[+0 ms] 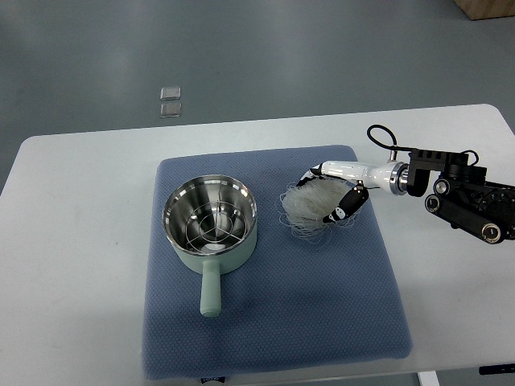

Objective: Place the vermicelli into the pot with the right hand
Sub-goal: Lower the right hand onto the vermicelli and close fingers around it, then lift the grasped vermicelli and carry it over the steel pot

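Note:
A pale green pot (211, 227) with a steel inside and a handle pointing toward me stands on the blue mat (273, 322). Just right of it lies a nest of translucent white vermicelli (308, 207). My right hand (328, 194) reaches in from the right edge and sits over the vermicelli, its fingers (344, 206) curled around the right side of the bundle. The vermicelli rests on the mat, and whether the grasp is firm is not clear. The left arm does not show.
The mat lies on a white table (80, 241). Two small clear packets (170, 100) lie on the grey floor beyond the table's far edge. The right arm's black wrist and cable (451, 189) hang over the table's right part.

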Controlling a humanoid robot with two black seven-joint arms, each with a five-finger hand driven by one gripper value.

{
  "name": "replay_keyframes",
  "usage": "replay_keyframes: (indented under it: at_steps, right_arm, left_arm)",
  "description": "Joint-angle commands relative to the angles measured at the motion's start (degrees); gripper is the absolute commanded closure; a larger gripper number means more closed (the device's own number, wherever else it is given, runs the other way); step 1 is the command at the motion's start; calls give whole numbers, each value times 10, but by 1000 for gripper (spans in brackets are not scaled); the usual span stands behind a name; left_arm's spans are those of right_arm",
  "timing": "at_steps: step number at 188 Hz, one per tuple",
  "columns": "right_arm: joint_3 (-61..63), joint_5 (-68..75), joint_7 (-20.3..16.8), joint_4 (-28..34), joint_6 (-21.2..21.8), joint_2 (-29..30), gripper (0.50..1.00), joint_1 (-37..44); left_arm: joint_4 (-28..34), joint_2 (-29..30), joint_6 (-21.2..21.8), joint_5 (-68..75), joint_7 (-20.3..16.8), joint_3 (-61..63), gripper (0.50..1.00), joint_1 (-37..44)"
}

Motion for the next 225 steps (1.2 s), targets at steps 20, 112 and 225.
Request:
replay_keyframes:
  at_steps: [20, 112, 225]
  right_arm:
    - [-6, -9, 0, -2, -3, -2, 1000, -1]
    - [-7, 26, 47, 9, -3, -27, 1000, 87]
    - [-8, 83, 47, 78, -2, 37, 1000, 207]
  left_arm:
    - [0, 0, 0, 0, 0, 0, 500, 0]
    - [0, 0, 0, 0, 0, 0, 500, 0]
    - [0, 0, 0, 0, 0, 0, 500, 0]
